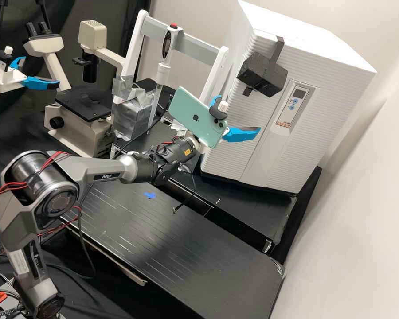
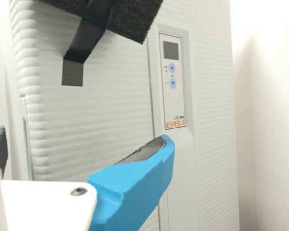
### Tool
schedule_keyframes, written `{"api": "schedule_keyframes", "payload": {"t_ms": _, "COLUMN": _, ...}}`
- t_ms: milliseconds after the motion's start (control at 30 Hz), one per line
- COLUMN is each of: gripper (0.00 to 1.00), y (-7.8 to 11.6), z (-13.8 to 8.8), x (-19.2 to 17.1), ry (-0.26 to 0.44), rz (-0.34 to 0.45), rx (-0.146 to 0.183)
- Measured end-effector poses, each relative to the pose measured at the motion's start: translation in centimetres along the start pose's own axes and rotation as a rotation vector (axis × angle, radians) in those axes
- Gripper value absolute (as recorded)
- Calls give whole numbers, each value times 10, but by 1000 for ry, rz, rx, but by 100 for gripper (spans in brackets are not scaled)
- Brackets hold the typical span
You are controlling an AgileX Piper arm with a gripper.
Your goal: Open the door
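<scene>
The gripper is in front of the white cabinet, near the left part of its ribbed door. Its two blue fingers stand wide apart with nothing visible between them. In the wrist view, the gripper has one finger before the seam beside the control panel and the other near the cabinet's side edge. The door looks closed against the body. A black block hangs on a strap over the door's upper part. Whether a finger touches the door, I cannot tell.
A green phone is mounted on the wrist. Behind the arm stand a microscope, a foil-wrapped object and a white frame. Another blue-fingered gripper is at the far left. A black board lies on the bench in front.
</scene>
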Motion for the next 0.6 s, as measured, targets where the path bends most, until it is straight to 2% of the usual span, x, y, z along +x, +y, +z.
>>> {"api": "schedule_keyframes", "payload": {"t_ms": 67, "gripper": 100, "y": -1, "z": -2, "x": 1, "ry": 4, "rz": -3, "rx": -1}}
{"api": "schedule_keyframes", "payload": {"t_ms": 100, "gripper": 0, "y": -1, "z": -2, "x": 1, "ry": 5, "rz": -2, "rx": -3}}
{"api": "schedule_keyframes", "payload": {"t_ms": 600, "gripper": 0, "y": -5, "z": 5, "x": 6, "ry": -26, "rz": -24, "rx": -7}}
